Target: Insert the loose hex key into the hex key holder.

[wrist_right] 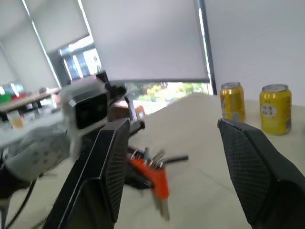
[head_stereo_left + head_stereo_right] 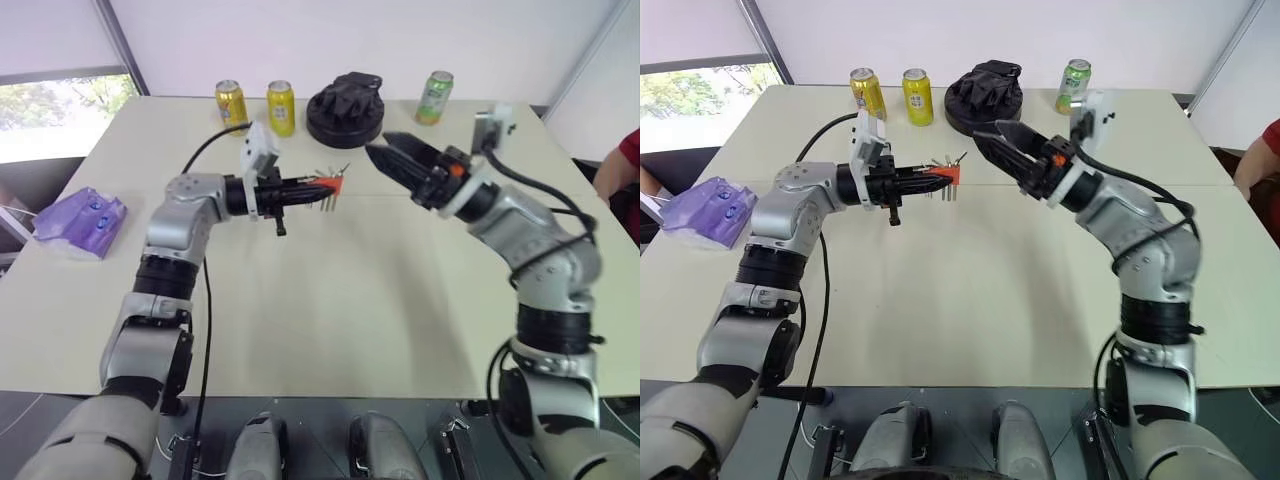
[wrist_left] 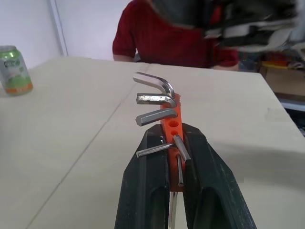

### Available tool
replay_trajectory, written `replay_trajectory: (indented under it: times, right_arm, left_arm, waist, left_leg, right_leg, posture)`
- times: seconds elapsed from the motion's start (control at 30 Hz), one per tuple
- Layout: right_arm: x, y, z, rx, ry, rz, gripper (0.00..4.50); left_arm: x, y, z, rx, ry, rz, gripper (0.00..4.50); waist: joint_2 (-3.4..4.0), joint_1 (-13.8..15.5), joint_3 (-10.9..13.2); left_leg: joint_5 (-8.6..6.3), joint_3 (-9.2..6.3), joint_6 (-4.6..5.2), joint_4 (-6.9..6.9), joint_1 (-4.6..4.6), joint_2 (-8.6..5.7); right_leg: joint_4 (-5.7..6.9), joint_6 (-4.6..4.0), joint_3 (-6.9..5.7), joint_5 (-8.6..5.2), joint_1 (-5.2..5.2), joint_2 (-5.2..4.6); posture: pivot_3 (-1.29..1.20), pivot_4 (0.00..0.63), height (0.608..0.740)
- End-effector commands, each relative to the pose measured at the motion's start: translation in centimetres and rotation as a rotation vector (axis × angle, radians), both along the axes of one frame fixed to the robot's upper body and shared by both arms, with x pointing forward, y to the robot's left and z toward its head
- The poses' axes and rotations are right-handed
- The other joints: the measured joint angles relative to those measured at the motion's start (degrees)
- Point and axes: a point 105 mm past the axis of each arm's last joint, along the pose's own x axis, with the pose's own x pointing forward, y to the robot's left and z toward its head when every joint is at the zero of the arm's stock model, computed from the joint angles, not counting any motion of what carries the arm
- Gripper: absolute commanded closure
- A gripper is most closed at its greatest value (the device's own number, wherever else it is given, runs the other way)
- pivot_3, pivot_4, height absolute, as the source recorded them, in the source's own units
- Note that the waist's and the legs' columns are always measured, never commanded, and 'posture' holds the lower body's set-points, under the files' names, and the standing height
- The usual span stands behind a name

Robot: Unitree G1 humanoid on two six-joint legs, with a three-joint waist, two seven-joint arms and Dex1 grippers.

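My left gripper (image 2: 318, 190) is shut on the hex key holder (image 2: 332, 186), a small orange block held level above the table, its end pointing right. In the left wrist view the holder (image 3: 172, 125) sits between the two black fingers (image 3: 143, 191), with several silver keys sticking out of it. I cannot tell the loose hex key apart from these; one thin longer key (image 2: 341, 172) angles up from the block's end. My right gripper (image 2: 377, 142) hovers just right of the holder and apart from it. It stands open, with nothing between its fingers (image 1: 248, 162).
Two yellow cans (image 2: 231, 104) (image 2: 281, 107), a black round object (image 2: 346, 108) and a green can (image 2: 436, 96) line the table's far edge. A purple bag (image 2: 82, 222) lies at the left edge. A person in red (image 2: 625, 160) stands at the right.
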Motion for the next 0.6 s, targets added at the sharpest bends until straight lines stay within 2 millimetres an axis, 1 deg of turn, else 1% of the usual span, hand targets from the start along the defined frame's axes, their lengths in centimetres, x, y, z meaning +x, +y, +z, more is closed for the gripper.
replay_trajectory:
  times: [0.03, 0.1, 0.17, 0.23, 0.3, 0.37, 0.43, 0.5, 0.57, 0.6]
  right_arm:
    - [-1.0, 0.6, -0.2, -0.050, -0.027, 0.009, 1.49]
    - [-0.8, 0.4, -0.4, -0.047, -0.022, -0.011, 1.49]
    - [-0.6, 0.3, -0.6, -0.043, -0.020, -0.027, 1.49]
    - [-0.4, 0.4, -0.7, -0.030, -0.017, -0.034, 1.49]
    - [-0.3, 0.6, -0.9, -0.018, -0.014, -0.036, 1.49]
    - [-0.2, 0.8, -1.1, -0.012, -0.012, -0.037, 1.49]
    - [-0.1, 1.0, -1.3, -0.007, -0.011, -0.039, 1.43]
    - [-0.1, 1.0, -1.3, -0.001, -0.009, -0.040, 1.43]
    - [0.0, 1.0, -1.4, 0.001, -0.008, -0.042, 1.43]
    - [0.0, 1.0, -1.4, -0.001, -0.009, -0.049, 1.43]
  left_arm:
    - [-0.2, 0.2, -0.9, -0.029, 0.105, 0.028, 4.50]
    - [0.3, 0.9, -3.0, -0.005, 0.252, 0.099, 4.50]
    - [0.3, 1.5, -4.7, 0.011, 0.360, 0.149, 4.50]
    - [0.3, 2.1, -5.8, 0.007, 0.451, 0.194, 4.50]
    - [1.1, 2.8, -6.6, -0.036, 0.563, 0.289, 4.50]
    - [1.5, 3.4, -7.6, -0.067, 0.674, 0.355, 4.50]
    - [1.4, 4.1, -8.5, -0.073, 0.741, 0.395, 3.64]
    - [1.3, 4.6, -9.2, -0.050, 0.761, 0.426, 2.93]
    - [1.6, 5.3, -9.3, -0.036, 0.741, 0.479, 1.92]
    - [2.1, 6.1, -9.4, 0.000, 0.680, 0.541, 1.42]
  waist:
    - [0.00, -0.28, 0.00]
    - [0.00, -0.37, 0.00]
    - [0.00, -0.32, 0.00]
    - [-0.01, -0.17, 0.00]
    - [-0.01, -0.03, 0.01]
    - [-0.02, -0.01, 0.01]
    - [-0.02, -0.03, 0.01]
    - [-0.02, 0.00, 0.01]
    - [-0.02, -0.04, 0.01]
    - [-0.02, -0.04, 0.01]
  left_leg:
    - [0.00, 0.01, 0.00, 0.02, 0.05, 0.00]
    - [0.00, 0.01, 0.01, 0.01, 0.11, 0.00]
    - [0.00, -0.01, 0.01, 0.01, 0.13, 0.01]
    - [0.00, -0.01, 0.01, 0.01, 0.12, 0.01]
    - [0.00, -0.02, 0.00, 0.01, 0.10, 0.01]
    - [0.00, -0.03, 0.00, 0.02, 0.08, 0.00]
    - [0.00, -0.03, 0.00, 0.02, 0.08, -0.01]
    - [0.00, -0.04, 0.00, 0.02, 0.08, -0.01]
    - [0.00, -0.03, 0.00, 0.02, 0.08, -0.01]
    - [0.00, -0.04, 0.00, 0.02, 0.08, -0.01]
  right_leg:
    - [0.00, 0.00, 0.01, 0.00, 0.00, 0.00]
    - [0.03, -0.01, 0.03, 0.00, 0.00, 0.01]
    - [0.07, -0.01, 0.03, 0.00, 0.00, 0.03]
    - [0.07, 0.00, 0.03, 0.00, 0.00, 0.02]
    - [0.05, 0.00, 0.03, 0.00, 0.00, 0.02]
    - [0.04, 0.00, 0.03, 0.00, 0.01, 0.01]
    - [0.03, 0.00, 0.03, 0.00, 0.02, 0.00]
    - [0.04, 0.00, 0.03, 0.00, 0.01, 0.00]
    - [0.03, 0.00, 0.03, 0.00, 0.02, 0.00]
    - [0.04, 0.00, 0.02, 0.00, 0.01, 0.00]
  posture:
    - [0.00, 0.150, 0.740]
    - [0.00, 0.150, 0.740]
    - [0.00, 0.150, 0.740]
    - [0.00, 0.150, 0.740]
    - [0.00, 0.150, 0.740]
    - [0.00, 0.150, 0.740]
    - [0.00, 0.150, 0.740]
    - [0.00, 0.150, 0.740]
    - [0.00, 0.150, 0.740]
    - [0.00, 0.150, 0.740]
